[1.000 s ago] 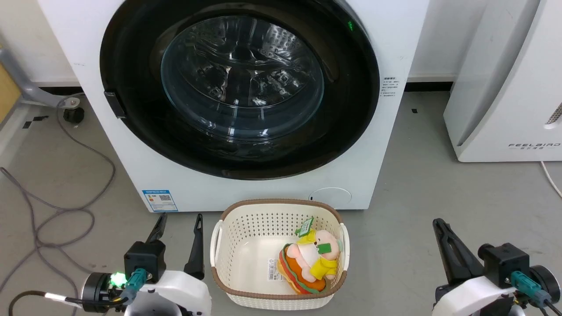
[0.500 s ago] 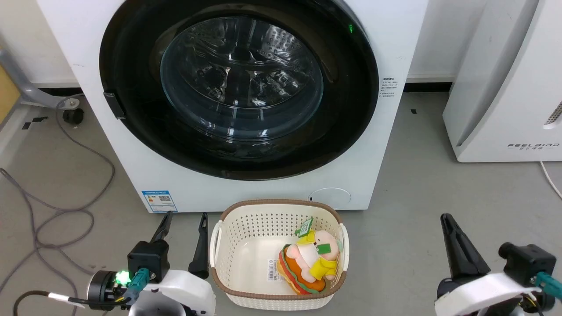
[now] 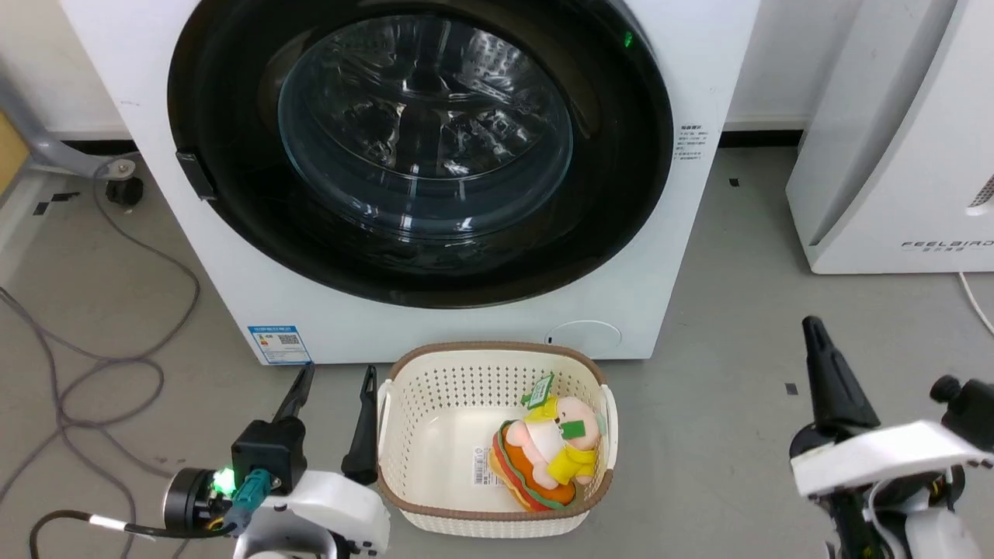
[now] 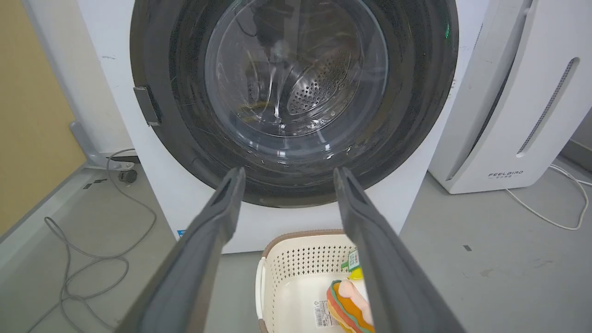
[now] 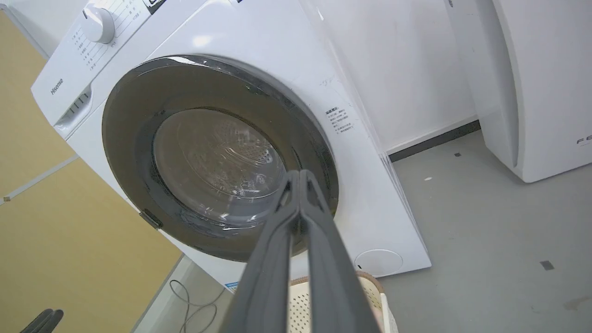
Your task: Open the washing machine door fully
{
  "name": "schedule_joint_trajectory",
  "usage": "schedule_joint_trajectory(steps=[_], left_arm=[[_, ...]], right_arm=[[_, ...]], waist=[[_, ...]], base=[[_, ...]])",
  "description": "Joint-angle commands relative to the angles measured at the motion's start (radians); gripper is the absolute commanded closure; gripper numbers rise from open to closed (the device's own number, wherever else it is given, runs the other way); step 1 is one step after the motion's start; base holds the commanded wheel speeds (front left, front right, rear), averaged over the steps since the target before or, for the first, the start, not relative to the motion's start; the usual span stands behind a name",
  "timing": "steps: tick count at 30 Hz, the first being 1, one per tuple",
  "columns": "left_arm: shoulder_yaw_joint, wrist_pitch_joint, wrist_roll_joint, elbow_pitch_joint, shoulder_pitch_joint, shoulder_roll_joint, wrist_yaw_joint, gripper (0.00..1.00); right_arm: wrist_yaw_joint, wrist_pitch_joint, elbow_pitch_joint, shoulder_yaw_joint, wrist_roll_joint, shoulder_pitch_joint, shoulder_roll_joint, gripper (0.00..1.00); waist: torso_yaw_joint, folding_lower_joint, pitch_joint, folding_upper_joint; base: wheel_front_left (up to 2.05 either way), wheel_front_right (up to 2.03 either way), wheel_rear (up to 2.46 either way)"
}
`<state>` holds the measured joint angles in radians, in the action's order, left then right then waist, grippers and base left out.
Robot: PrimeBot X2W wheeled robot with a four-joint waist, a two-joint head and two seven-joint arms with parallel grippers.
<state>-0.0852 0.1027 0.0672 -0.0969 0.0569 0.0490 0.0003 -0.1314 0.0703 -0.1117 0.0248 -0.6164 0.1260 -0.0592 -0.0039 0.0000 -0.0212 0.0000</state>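
Note:
The white washing machine stands straight ahead, and its glossy black washing machine door with the bulging glass centre lies shut flat against the front. A small dark latch tab sits on the door's left edge. My left gripper hangs low beside the basket, open and holding nothing; in its wrist view the left gripper points at the door. My right gripper is at the lower right over bare floor, well short of the machine. The right gripper is shut and empty, aimed at the door.
A cream basket holding a plush toy sits on the floor right below the door. The white FEELBIRD appliance stands to the right. Grey cables loop over the floor at the left. Grey floor lies open between the two machines.
My right gripper has moved forward and a little to the right, and its wrist has rolled. The head camera has shifted slightly. The door stays shut and the left gripper has hardly moved.

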Motion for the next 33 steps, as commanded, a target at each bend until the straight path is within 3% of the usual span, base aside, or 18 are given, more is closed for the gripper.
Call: schedule_joint_trajectory(steps=[1,13,33], left_arm=[[-0.004,0.011,0.010,-0.003,0.023,0.001,0.004,0.00],[-0.007,0.034,0.017,0.003,0.055,0.001,0.001,0.00],[-0.025,0.076,0.034,0.044,0.147,0.001,0.003,0.00]], right_arm=[[0.000,-0.006,-0.020,0.008,-0.041,0.038,-0.010,1.00],[0.000,-0.039,-0.210,0.040,-0.183,0.269,-0.071,1.00],[0.000,-0.138,-0.586,0.003,-0.342,0.853,-0.149,1.00]], waist=[[0.001,0.0000,-0.006,0.0000],[0.003,0.0000,-0.053,0.0000],[0.022,0.0000,-0.188,0.0000]], base=[[0.00,0.00,0.00],[0.00,0.00,0.00],[0.00,0.00,0.00]])
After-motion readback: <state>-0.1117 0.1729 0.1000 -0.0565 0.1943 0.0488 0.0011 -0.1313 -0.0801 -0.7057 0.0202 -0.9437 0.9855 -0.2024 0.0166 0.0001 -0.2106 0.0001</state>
